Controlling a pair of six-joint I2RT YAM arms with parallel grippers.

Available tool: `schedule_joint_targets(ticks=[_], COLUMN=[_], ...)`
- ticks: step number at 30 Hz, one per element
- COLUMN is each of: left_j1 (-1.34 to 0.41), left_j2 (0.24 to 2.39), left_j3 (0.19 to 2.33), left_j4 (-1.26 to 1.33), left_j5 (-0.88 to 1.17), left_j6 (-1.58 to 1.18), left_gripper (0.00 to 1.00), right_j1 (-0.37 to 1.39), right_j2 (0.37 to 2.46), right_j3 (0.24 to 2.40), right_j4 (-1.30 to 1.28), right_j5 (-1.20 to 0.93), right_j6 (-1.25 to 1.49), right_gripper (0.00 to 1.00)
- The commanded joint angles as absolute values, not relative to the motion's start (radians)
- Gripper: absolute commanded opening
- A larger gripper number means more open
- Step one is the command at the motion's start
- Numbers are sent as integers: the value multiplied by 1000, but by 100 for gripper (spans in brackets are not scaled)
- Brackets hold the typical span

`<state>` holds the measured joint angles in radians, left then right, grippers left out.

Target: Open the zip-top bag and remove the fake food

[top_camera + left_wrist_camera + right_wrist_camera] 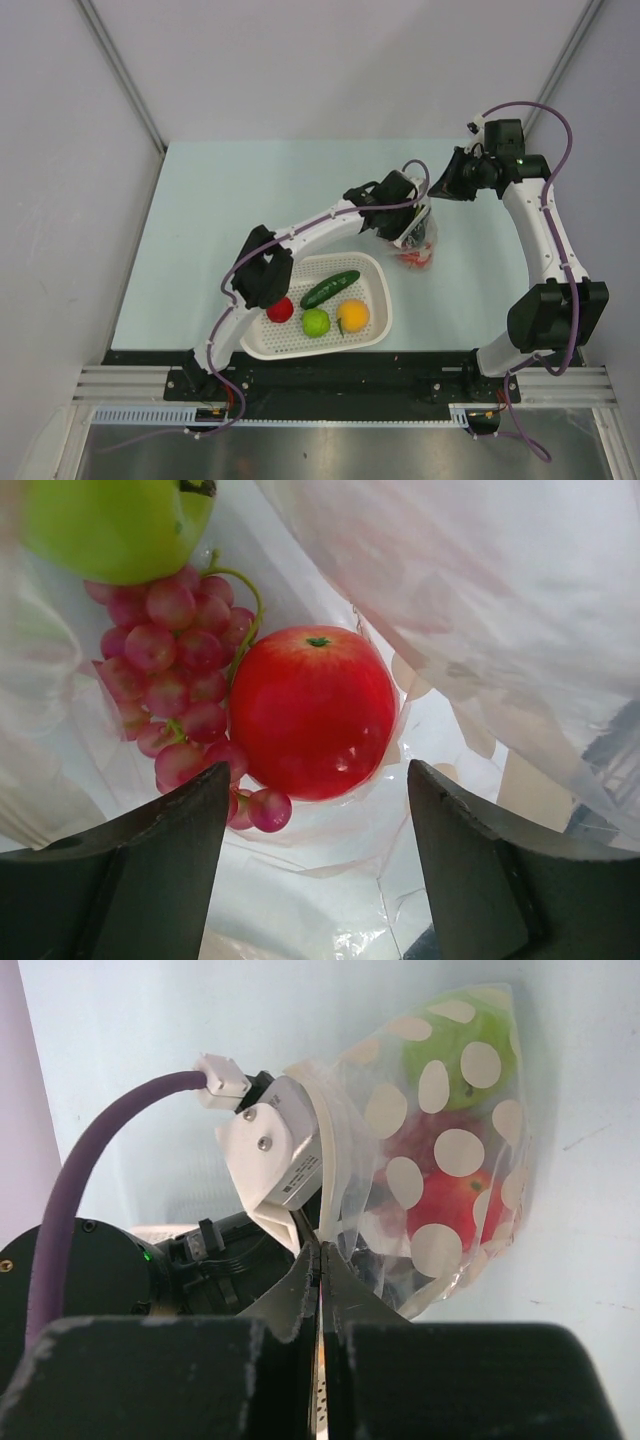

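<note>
Pieces of fake food, a dark green plastic cucumber (330,288), a red round fruit (281,309), a green round fruit (316,322) and an orange round fruit (352,316), are laid in the white perforated plastic basket (386,300) nearest the arm bases. Just beyond it the clear, white-dotted zip-top bag (420,245) is found, with the left gripper (317,800) set inside its mouth, fingers (150,880) spread wide and nothing held. Straight ahead, centred on that gap, a round red plastic apple (312,710) is seen; no long axis needs matching. A bunch of pink plastic grapes (175,670) is pressed to its left, with a glossy green fruit (110,520) deeper still. Farthest off, the right gripper (318,1275) is closed, apparently on the bag's lip
</note>
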<state>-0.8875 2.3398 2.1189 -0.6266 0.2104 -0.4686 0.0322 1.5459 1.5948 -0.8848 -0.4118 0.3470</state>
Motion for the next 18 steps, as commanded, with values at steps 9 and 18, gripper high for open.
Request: schedule_joint_targets(ticks=[9,18], left_j1=[-905,-907], left_j2=[2424,2441], left_j3=[2120,2089], left_j4=[-548,-477], left_j5=[259,227], left_j6=[-594,-687], left_gripper=[77,83], right_j1=[37,37], right_j2=[1505,1508], right_j3=[1612,1602], right_j4=[-879,-885], right_j5=[-417,-422], right_j6=[342,342], right_gripper=[0,0])
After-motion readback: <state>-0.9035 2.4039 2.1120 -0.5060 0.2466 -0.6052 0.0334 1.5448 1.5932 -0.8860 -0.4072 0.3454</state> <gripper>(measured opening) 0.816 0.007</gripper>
